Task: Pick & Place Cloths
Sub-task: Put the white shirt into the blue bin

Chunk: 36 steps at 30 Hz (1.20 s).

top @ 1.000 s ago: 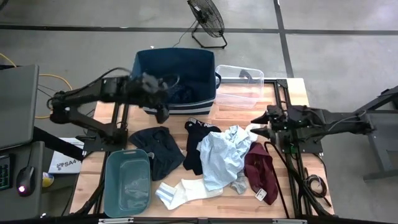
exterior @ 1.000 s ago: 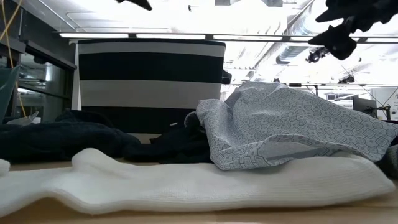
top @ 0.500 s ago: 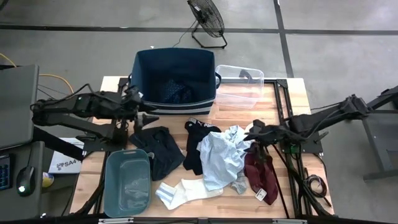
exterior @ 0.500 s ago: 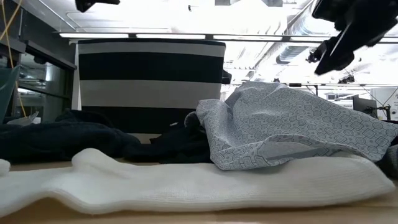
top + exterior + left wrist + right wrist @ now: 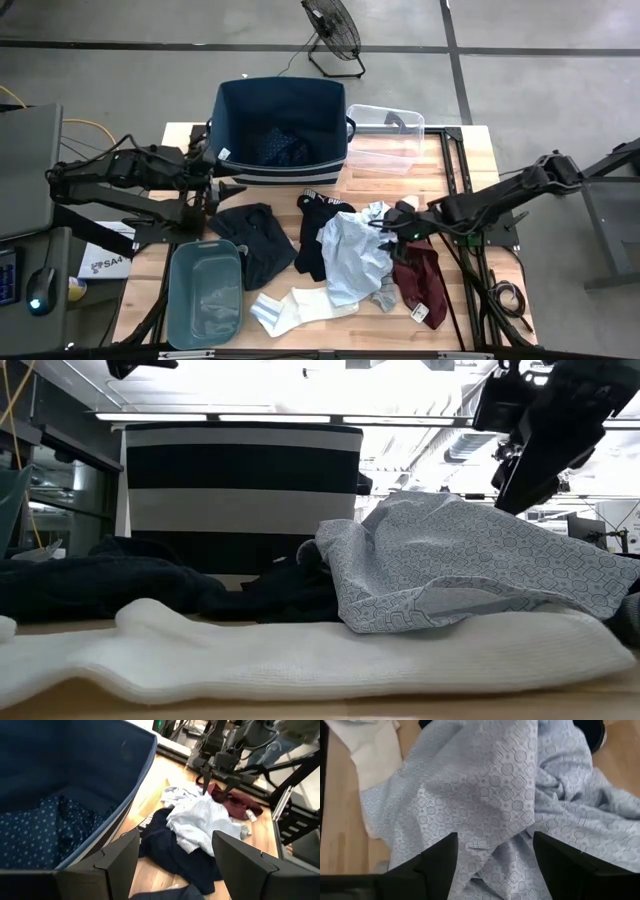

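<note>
The cloths lie in a heap on the table: a light blue shirt (image 5: 352,255) on top, partly over a black piece (image 5: 318,225). A navy piece (image 5: 250,238) lies to the left and a maroon piece (image 5: 420,278) to the right. A white sock (image 5: 300,303) and a grey sock (image 5: 385,295) lie toward the near edge. My right gripper (image 5: 388,228) is open and hovers just above the shirt's right side (image 5: 492,810); the low view (image 5: 520,460) shows its fingertip reaching the cloth's top outline. My left gripper (image 5: 228,186) is open and empty beside the navy bin's near left corner.
The navy bin (image 5: 280,95) stands at the back and holds a dotted navy cloth (image 5: 35,827). A clear plastic container (image 5: 385,140) stands to its right. A teal tub (image 5: 205,292) stands at the near left. A fan stands on the floor beyond the table.
My left gripper has drawn back from over the bin's near left part toward the table's left and near side. My right gripper has moved toward the table's left and down, from beside the heap to just over the light blue shirt. The cloths have not moved.
</note>
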{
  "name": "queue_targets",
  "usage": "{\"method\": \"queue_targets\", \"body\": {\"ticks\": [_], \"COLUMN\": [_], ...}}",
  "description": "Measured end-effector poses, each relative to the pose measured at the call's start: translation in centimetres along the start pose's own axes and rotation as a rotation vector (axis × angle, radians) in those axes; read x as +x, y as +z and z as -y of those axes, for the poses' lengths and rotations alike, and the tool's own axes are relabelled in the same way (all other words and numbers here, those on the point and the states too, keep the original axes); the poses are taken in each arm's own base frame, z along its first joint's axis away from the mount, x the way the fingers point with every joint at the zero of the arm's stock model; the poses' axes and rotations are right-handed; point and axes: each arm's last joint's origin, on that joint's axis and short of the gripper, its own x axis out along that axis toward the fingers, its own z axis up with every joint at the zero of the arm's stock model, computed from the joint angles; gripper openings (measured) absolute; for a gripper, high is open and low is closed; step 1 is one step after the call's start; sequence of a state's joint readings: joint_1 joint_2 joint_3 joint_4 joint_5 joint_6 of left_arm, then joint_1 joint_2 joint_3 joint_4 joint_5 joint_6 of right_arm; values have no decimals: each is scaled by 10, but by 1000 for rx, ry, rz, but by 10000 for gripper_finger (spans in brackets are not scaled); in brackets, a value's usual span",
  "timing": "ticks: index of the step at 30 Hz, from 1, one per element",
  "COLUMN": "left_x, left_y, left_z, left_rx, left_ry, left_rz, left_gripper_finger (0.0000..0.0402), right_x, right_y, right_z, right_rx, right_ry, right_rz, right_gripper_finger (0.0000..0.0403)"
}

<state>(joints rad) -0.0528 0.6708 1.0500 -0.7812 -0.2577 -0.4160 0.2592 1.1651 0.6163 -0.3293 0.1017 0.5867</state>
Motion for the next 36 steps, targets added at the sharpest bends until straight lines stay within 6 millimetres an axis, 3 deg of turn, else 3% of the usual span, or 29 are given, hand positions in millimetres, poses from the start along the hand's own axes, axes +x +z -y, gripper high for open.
{"method": "queue_targets", "body": {"ticks": [10,22,25,28,36], "left_x": [0,0,0,0,0], "left_y": [-1,-1,-1,-1,-1], "left_z": [0,0,0,0,0], "left_rx": [2,17,17,17,18], "left_ry": [3,2,2,2,2], "left_rz": [-7,-7,-7,-7,-7], "left_gripper_finger": [245,245,245,245,245], "right_x": [11,58,62,62,62], "right_y": [6,-5,-7,-6,-4], "right_z": [-3,0,1,0,2], "right_rx": [155,139,137,138,227], "right_ry": [-35,-137,-142,-136,-53], "right_rz": [93,7,-5,-2,-50], "right_gripper_finger": [351,342,308,249,24]}}
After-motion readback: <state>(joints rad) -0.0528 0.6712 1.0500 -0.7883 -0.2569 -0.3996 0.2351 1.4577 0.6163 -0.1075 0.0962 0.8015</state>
